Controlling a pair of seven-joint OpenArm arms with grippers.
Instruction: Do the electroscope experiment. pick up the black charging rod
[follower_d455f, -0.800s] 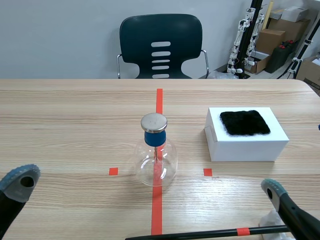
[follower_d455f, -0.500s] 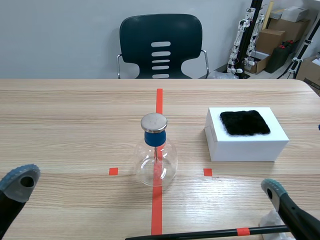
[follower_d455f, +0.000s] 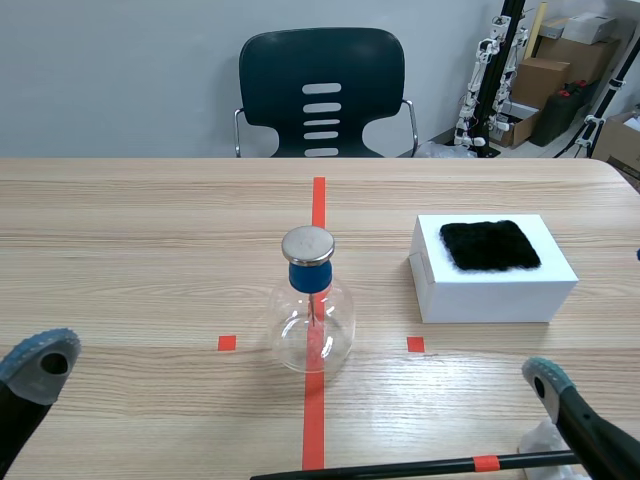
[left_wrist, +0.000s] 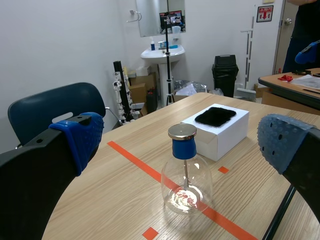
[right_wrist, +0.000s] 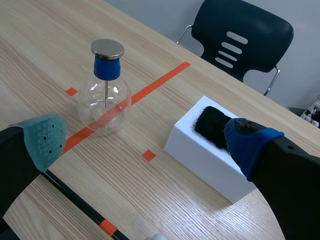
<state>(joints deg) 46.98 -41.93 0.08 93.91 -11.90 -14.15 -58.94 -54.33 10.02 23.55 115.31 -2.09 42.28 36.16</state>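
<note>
The black charging rod (follower_d455f: 400, 467) lay with its right end propped on a white stand along the robot's edge. Taking 12 o'clock as away from the robot, it ran from about 6 o'clock of the glass electroscope flask (follower_d455f: 311, 318) out toward 4 o'clock, with an orange-red band near that end. The scene view showed nearly its whole length. The right wrist view caught only a slanting stretch with the band, low beside one finger. The left wrist view showed a short piece under one finger. The right gripper (right_wrist: 145, 141) had its fingers spread wide with nothing pressed between them, and whether one finger touched the rod's end could not be told. The left gripper (left_wrist: 181, 140) was likewise spread, framing the flask ahead of it and well apart from the rod. The flask stood upright on the red centre line, blue collar and metal cap on top; only the wrist views made its inner stem plain. At 2 o'clock of the flask sat a white box (follower_d455f: 495, 290) with a black fur pad (follower_d455f: 490, 245) on its lid. A dark chair (follower_d455f: 322, 90) stood at 12 o'clock beyond the table.
</note>
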